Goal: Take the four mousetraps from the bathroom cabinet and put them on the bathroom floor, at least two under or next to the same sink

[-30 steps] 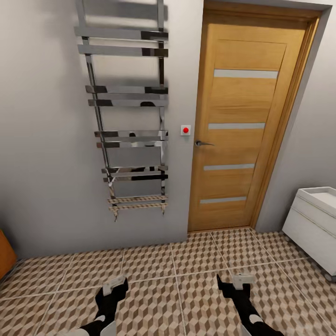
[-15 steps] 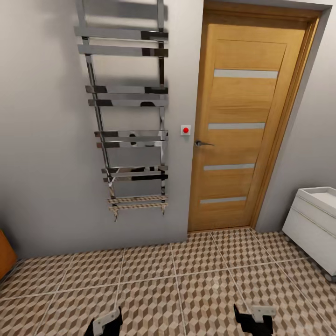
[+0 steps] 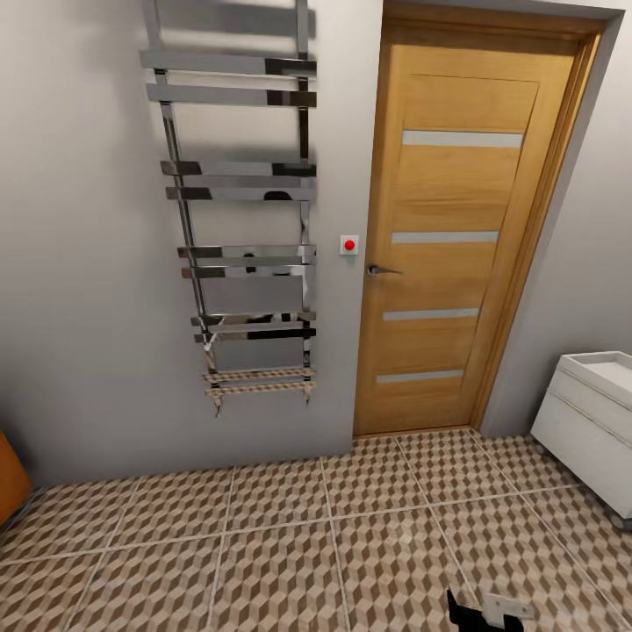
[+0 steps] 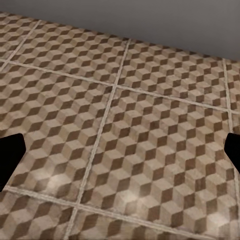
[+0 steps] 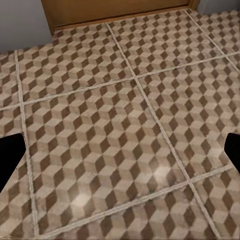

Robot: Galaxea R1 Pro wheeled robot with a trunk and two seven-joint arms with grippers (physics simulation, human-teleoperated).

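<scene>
Cube-patterned tiled bathroom floor (image 3: 290, 527) meets a slatted wooden door (image 3: 456, 228) and chrome ladder towel rail (image 3: 241, 202); both end effectors (image 4: 120, 160) (image 5: 120, 155) spread wide, empty.

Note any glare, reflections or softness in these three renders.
Head view: the chrome ladder-style towel rail mirrors dark shapes and the cube-patterned brown and beige floor tiles; lighting flat, shadows faint. Left wrist view: soft, three pale sheen spots on the tiles. Right wrist view: similar glossy patches, slight blur.
</scene>
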